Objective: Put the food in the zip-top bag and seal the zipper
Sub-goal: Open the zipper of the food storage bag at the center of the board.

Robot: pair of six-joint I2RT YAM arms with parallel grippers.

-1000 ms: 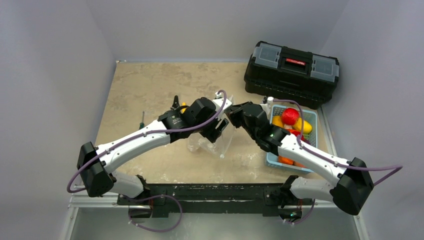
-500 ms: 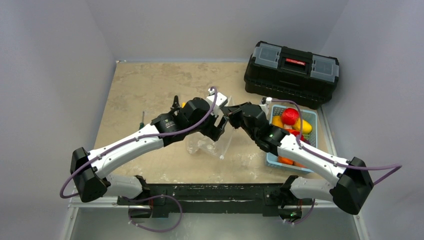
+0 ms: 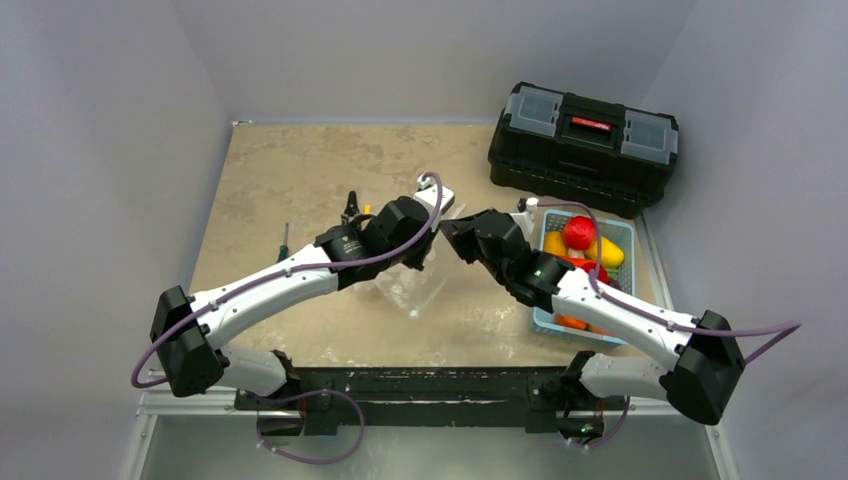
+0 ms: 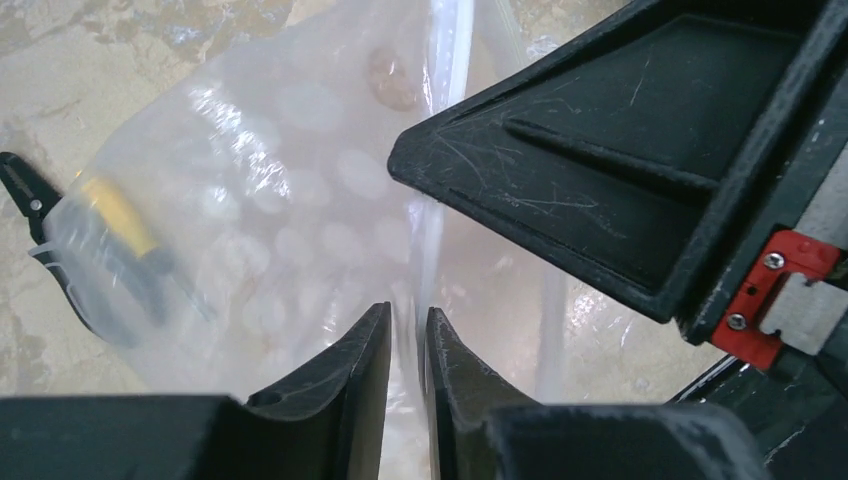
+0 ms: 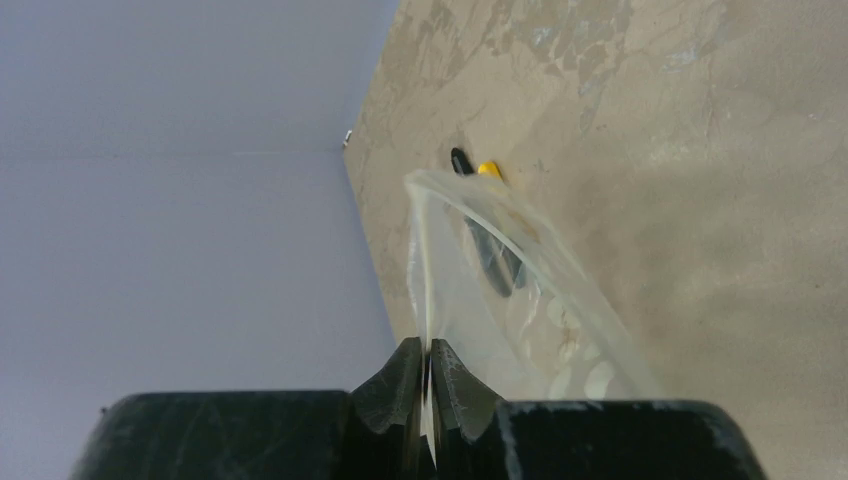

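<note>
Over the last second the right end effector has moved in toward the left end effector. The zip-top bag [image 3: 412,285] hanging between them has narrowed, and its lower corner has been drawn toward the left arm's side of the counter [image 3: 300,170]. The two now meet near the middle of the counter, nearly touching.

The left one's fingers are closed to a sliver, with the bag's film pinched between them right by the zipper [image 4: 428,230]. The right one's fingers are pressed fully together on the bag's rim. Through the clear plastic only a yellow-handled tool [image 4: 115,215] lying beyond shows (nothing sits inside that I can make out).

The food [image 3: 580,233] remains heaped in the light-blue tray [image 3: 627,235] to the right, well apart from the bag. I judge that the pair are adjusting their hold to spread the mouth, so loading has not begun. With both holding film, one must let go before any fruit can be fetched.
</note>
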